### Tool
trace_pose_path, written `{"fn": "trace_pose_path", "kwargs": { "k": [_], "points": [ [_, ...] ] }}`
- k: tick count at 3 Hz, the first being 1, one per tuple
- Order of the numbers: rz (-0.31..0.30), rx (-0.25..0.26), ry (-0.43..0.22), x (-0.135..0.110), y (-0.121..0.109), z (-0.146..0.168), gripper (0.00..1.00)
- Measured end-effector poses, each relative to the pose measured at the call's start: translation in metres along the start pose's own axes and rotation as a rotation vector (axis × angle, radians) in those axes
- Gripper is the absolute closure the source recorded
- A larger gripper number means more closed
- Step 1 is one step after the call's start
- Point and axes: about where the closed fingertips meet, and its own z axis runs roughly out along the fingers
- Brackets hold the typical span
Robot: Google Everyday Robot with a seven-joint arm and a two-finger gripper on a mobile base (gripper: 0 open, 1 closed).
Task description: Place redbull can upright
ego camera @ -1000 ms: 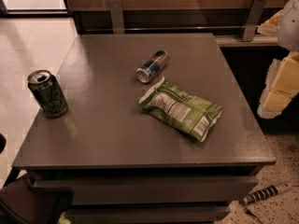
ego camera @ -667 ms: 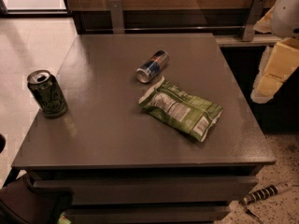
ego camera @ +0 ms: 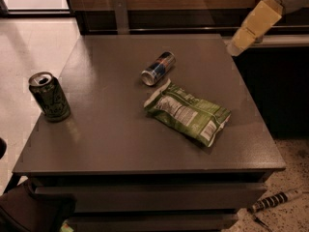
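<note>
Sideways on the counter (ego camera: 111, 139) lies the redbull can (ego camera: 158, 68), a little behind the middle of the top, with its silver end turned toward the front left and its body running back toward the right. Just in front of it and slightly to the right lies a green chip bag (ego camera: 188, 113), flat, its near corner close to the can but apart from it. Bare surface lies open to the left of the can and behind it, up to the back edge. A wider dark green can (ego camera: 49, 96) stands upright near the left edge, well apart from both, with its tab opened. The front strip of the counter is bare along its whole edge. The gripper (ego camera: 240, 42) hangs in the air past the back right corner, above the right edge, well apart from the can and tilted down to the left; it is spread wide open.
</note>
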Motion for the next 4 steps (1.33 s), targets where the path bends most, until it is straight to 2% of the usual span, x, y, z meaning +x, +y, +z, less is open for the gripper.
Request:
{"fn": "trace_pose_path", "kwargs": {
  "k": [1,2,3,4],
  "points": [
    [0.156,0.091,0.067,-0.018,-0.014,0.009,0.0],
    [0.299,0.137,0.1,-0.039,-0.021,0.022,0.0],
    [0.394,0.149,0.081,-0.047,-0.023,0.026,0.0],
    [0.409,0.148,0.08,-0.047,-0.024,0.027,0.0]
  ]
}}
